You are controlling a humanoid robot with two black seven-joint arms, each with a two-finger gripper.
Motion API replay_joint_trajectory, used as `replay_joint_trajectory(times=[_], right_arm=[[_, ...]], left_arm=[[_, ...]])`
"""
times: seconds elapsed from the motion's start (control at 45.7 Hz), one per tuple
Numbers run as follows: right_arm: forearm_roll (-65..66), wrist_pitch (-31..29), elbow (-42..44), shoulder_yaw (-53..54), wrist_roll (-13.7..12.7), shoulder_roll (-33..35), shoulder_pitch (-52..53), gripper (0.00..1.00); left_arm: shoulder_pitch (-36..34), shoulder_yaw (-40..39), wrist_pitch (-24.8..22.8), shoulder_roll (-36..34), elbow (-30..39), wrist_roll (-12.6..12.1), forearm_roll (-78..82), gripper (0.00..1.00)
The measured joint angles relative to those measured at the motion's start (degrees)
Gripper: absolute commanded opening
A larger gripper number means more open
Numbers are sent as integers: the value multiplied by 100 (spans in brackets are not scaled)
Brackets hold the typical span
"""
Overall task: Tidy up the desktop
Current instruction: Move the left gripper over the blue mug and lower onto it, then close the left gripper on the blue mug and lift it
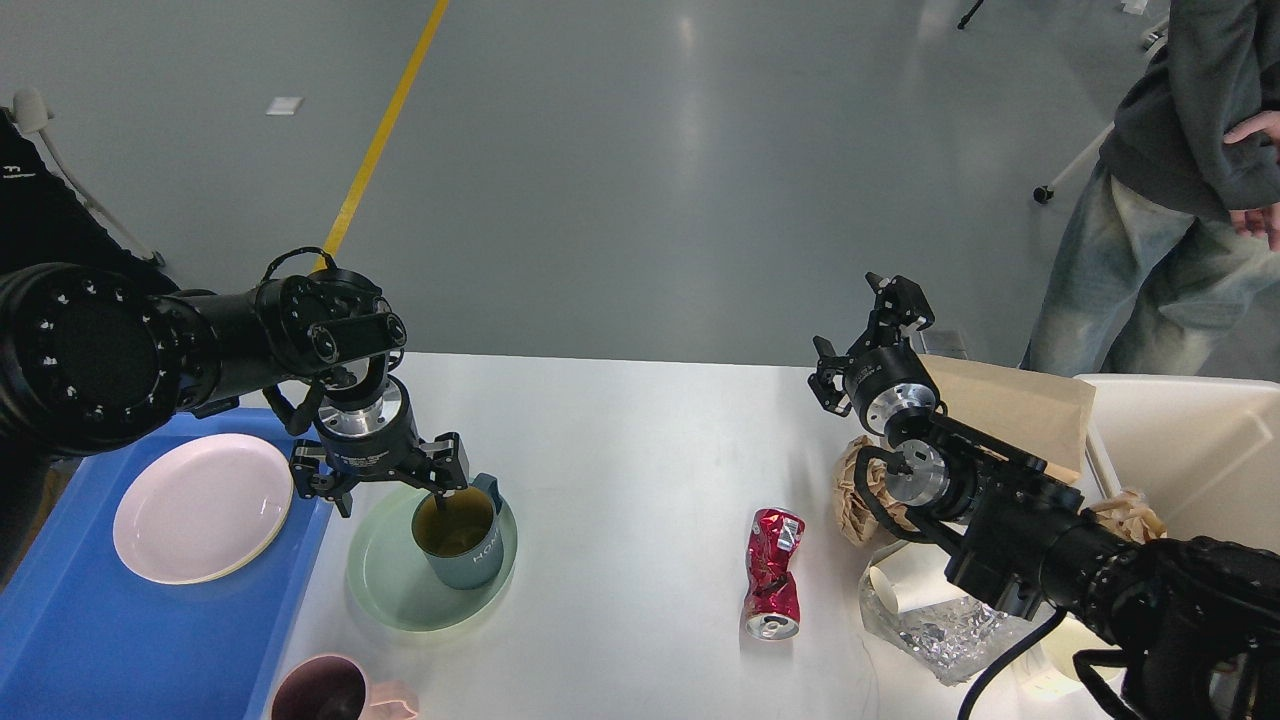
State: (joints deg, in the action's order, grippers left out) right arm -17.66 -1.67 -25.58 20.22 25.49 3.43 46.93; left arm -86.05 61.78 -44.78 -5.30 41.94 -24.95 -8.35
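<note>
The white desktop [640,440] holds dishes on the left and rubbish on the right. A teal mug [458,536] stands on a pale green plate [390,580]. My left gripper [385,478] is open right above the plate's far edge, and its right finger [447,472] is at the mug's far rim. A crushed red can [774,572] lies in the middle right. My right gripper [862,335] is open and empty, raised above the table's far right, beyond crumpled brown paper [858,490].
A blue tray [100,630] at the left holds a pink plate [200,506]. A dark pink mug [322,692] sits at the front edge. A paper cup [905,588] and foil wrap [940,630] lie by a beige bin [1180,440]. A person [1170,190] stands far right.
</note>
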Motion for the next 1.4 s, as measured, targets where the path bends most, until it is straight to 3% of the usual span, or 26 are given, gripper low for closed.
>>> replay_joint_trajectory(times=[0.131,0.307,0.482,0.788,0.898,1.051,1.402], right_arm=[[0,0,0,0,0,0,0,100],[0,0,0,0,0,0,0,100],[0,0,0,0,0,0,0,100],[0,0,0,0,0,0,0,100],[0,0,0,0,0,0,0,100],[0,0,0,0,0,0,0,100],[0,0,0,0,0,0,0,100]], left_arm=[[93,-6,79,32,-7,12,76,91],[178,-134,187,46,-11,17,177,64],[209,-152,204,47,-11,16,217,58],[214,-158,196,47,-11,2,220,22],[226,-158,181,47,-11,0,220,20],[244,-158,182,42,-11,-2,219,6],[373,-156,245,33,-16,-9,217,0]])
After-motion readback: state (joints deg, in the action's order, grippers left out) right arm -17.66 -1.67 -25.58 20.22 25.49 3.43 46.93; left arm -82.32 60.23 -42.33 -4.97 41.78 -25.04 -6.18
